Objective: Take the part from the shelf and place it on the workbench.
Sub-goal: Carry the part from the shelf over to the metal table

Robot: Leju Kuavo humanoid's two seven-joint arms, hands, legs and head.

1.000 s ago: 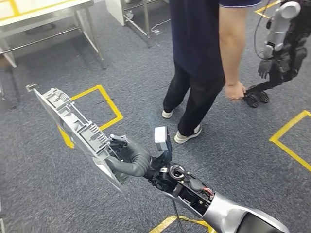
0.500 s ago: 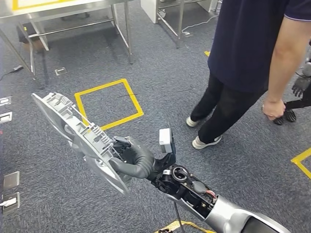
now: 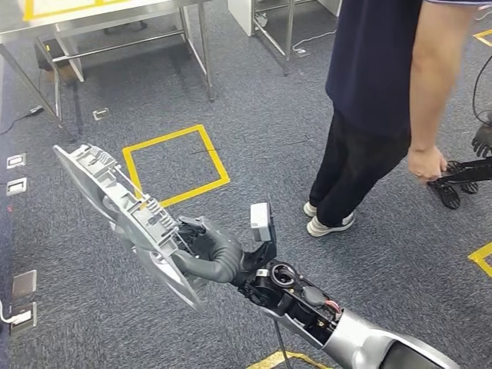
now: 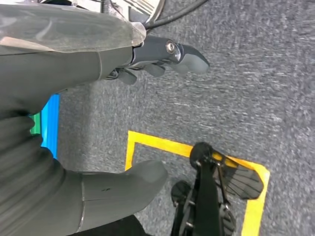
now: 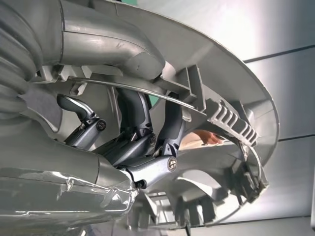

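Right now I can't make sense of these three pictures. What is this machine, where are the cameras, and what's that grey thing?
It is a walking robot with two silver arms. The wide picture looks down from its head: its right hand grips a long grey plastic part above the carpet. A person stands close by, near a metal table. The other two pictures come from cameras at the wrists. One shows the fingers wrapped into the part's ribs. The other shows the left hand, holding nothing, above yellow floor tape.
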